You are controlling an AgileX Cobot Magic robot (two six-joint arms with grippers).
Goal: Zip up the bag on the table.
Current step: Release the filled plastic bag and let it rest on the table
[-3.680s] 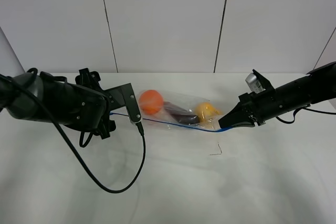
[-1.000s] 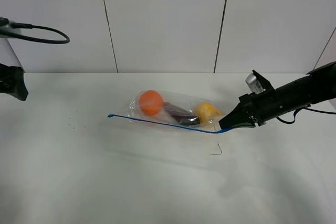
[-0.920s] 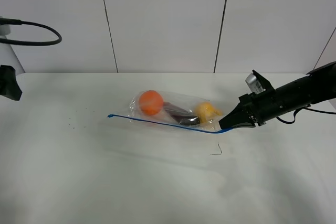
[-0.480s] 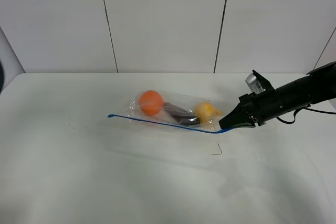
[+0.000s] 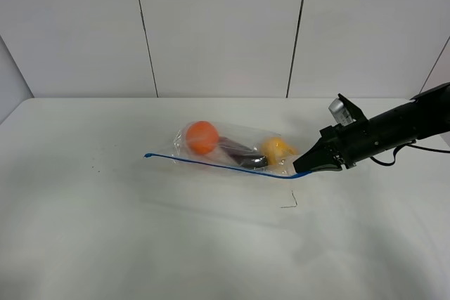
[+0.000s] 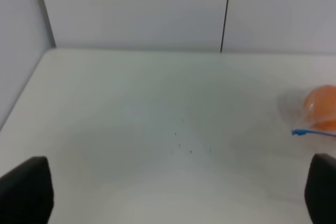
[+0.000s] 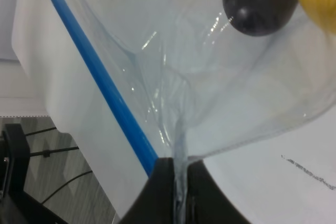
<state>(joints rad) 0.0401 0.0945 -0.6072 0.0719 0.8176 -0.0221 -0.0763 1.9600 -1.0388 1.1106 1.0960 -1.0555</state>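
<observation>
The bag [image 5: 232, 149] lies on the table [image 5: 140, 244], clear plastic with an orange ball, a dark purple piece and a yellow piece inside. Its blue zipper strip [image 5: 211, 164] runs along the near edge. My right gripper [image 5: 301, 166] is shut on the bag's right corner. In the right wrist view the gripper [image 7: 178, 167] pinches the clear plastic just beside the blue strip [image 7: 94, 72]. My left gripper [image 6: 173, 187] is open, its fingertips [image 6: 26, 187] wide apart, well away from the bag's left end [image 6: 317, 114]. The left arm is outside the exterior view.
A thin dark L-shaped line is drawn on the table in front of the bag's right end. A few tiny dark specks [image 5: 95, 168] sit to the left. White wall panels stand behind the table's far edge [image 5: 211, 98].
The left arm has drawn back to the left and left the exterior view. The bag and the right gripper have not moved.
</observation>
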